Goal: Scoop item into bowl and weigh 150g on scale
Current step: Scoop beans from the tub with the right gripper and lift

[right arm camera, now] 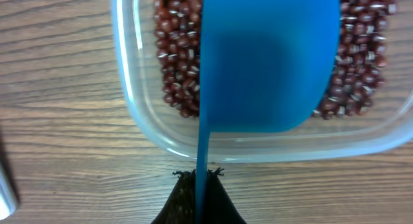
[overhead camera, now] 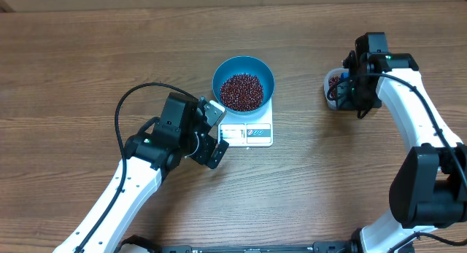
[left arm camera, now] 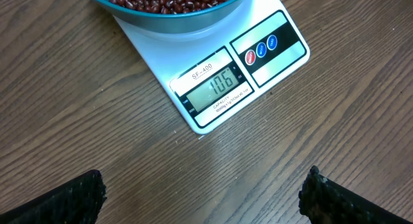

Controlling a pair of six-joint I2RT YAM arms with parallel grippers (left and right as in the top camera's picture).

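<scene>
The glossy blue bowl (overhead camera: pixel 244 82) holds dark red-brown beans (overhead camera: pixel 241 91) and stands on the white scale (overhead camera: pixel 246 132); its display (left arm camera: pixel 214 88) is lit. My left gripper (overhead camera: pixel 213 130) hovers open just left of the scale's front, its fingertips (left arm camera: pixel 82 197) wide apart over bare wood. At the right, my right gripper (right arm camera: pixel 199 175) is shut on the thin handle of a blue scoop (right arm camera: pixel 270 62), which hangs over the beans (right arm camera: pixel 175 69) in a clear plastic tub (right arm camera: pixel 151 133). In the overhead view the right arm hides most of the tub (overhead camera: pixel 333 87).
The wooden table (overhead camera: pixel 87 63) stretches bare to the left and front. The left arm's black cable (overhead camera: pixel 128 100) loops out left of the scale.
</scene>
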